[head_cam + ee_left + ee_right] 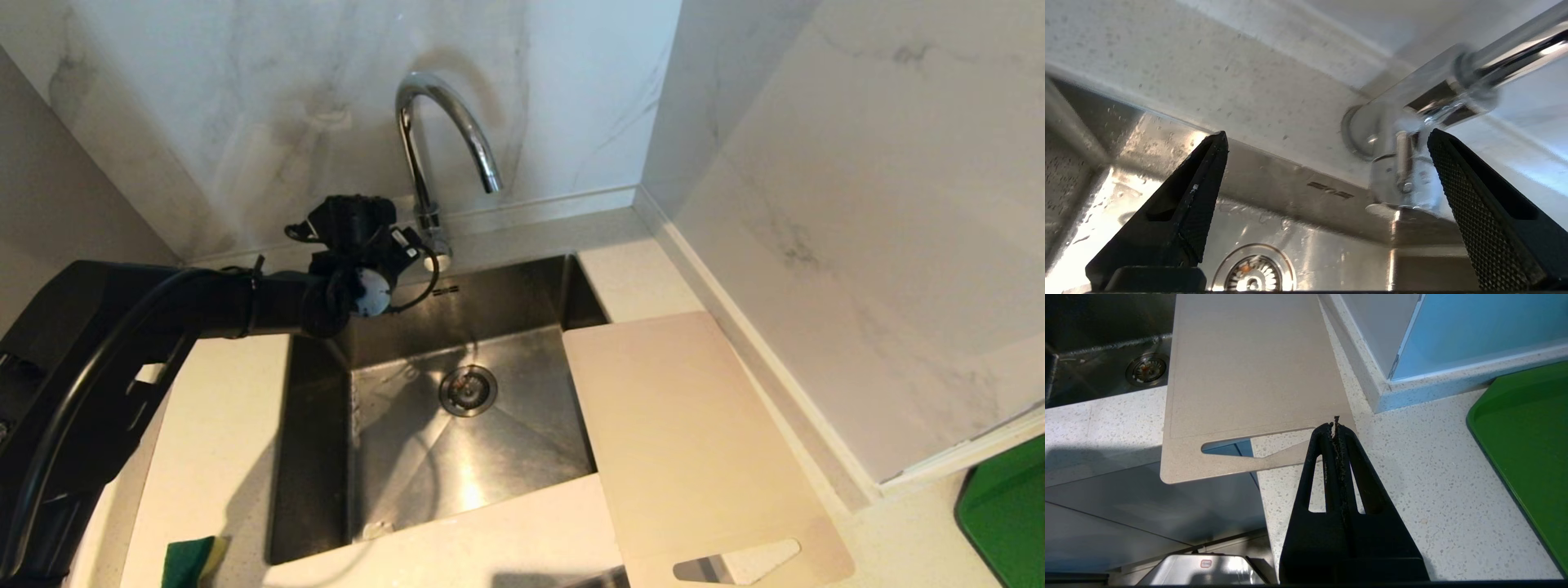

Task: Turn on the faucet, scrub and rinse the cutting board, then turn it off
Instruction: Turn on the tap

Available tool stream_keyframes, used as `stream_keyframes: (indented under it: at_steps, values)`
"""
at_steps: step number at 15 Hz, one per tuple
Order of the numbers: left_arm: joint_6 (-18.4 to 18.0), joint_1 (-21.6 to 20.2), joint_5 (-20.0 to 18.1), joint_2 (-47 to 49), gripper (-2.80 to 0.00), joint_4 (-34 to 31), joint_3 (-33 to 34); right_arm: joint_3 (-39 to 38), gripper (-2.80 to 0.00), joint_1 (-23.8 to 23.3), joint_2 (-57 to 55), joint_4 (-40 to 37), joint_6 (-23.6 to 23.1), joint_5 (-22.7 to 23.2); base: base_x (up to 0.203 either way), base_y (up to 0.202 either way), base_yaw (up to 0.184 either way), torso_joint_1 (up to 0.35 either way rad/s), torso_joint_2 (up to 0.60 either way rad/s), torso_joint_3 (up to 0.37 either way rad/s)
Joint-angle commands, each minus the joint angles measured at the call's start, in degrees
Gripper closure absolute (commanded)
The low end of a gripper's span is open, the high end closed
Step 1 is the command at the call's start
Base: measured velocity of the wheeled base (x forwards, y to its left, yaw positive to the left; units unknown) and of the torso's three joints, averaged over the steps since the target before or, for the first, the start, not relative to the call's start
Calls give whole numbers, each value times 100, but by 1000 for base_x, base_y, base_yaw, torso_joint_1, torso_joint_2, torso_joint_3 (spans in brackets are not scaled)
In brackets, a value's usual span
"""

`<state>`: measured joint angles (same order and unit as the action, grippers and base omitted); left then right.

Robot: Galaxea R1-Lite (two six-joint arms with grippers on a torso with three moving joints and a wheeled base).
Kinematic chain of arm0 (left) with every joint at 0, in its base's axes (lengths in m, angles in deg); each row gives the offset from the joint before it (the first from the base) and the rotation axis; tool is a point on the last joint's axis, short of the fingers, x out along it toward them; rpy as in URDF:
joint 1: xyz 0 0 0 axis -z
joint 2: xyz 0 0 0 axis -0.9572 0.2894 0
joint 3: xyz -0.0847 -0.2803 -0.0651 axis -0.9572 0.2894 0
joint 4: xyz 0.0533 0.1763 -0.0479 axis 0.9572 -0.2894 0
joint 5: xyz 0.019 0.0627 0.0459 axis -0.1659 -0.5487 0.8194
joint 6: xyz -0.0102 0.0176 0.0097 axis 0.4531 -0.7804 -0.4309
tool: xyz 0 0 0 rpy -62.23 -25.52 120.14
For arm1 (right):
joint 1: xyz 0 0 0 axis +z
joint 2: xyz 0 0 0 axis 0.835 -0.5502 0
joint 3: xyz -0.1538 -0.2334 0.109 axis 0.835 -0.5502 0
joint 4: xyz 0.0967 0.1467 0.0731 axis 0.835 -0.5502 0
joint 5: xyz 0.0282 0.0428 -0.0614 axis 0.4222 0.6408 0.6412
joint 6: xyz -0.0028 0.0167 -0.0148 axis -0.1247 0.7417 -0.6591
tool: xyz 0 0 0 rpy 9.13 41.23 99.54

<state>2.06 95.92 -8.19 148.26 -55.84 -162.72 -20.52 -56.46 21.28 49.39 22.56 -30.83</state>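
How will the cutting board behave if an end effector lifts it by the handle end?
The cutting board looks thin and flat, so probably light and fairly stiff. One edge overhangs the sink, so it may tip inward if pushed. The smooth surface likely gets slippery when wet.

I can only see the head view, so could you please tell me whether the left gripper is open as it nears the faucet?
Observer: Yes, the left gripper is open wide, with the faucet base just inside one fingertip.
Operator: Thank you. What about the right gripper?
Observer: The right gripper is shut, empty, above the counter by the cutting board handle end.
Operator: Anything else nearby?
Observer: A green tray lies on its other side.
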Motion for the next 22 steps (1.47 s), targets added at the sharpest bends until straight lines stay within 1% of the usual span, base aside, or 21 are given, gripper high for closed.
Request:
stream_keyframes:
  at_steps: [1,5,8,11,14,18,22]
  values:
    - [29,-16,68,58,-280,-13,9,0,0,2,2,4,-1,2,0,0,0,0,0,0]
    - [29,-51,196,67,-280,-133,27,0,0,2,2,4,-1,2,0,0,0,0,0,0]
    - [53,-51,243,12,-280,-498,70,0,0,2,2,4,-1,2,0,0,0,0,0,0]
    - [252,-42,230,-108,-280,-807,154,0,0,2,2,4,-1,2,0,0,0,0,0,0]
    - [560,-33,182,-231,-280,-1158,339,0,0,2,2,4,-1,2,0,0,0,0,0,0]
    - [630,-22,164,-232,-280,-1173,484,0,0,2,2,4,8,2,0,0,0,0,0,0]
    - [632,1,138,-312,-280,-1132,423,0,0,2,2,4,-1,2,0,0,0,0,0,0]
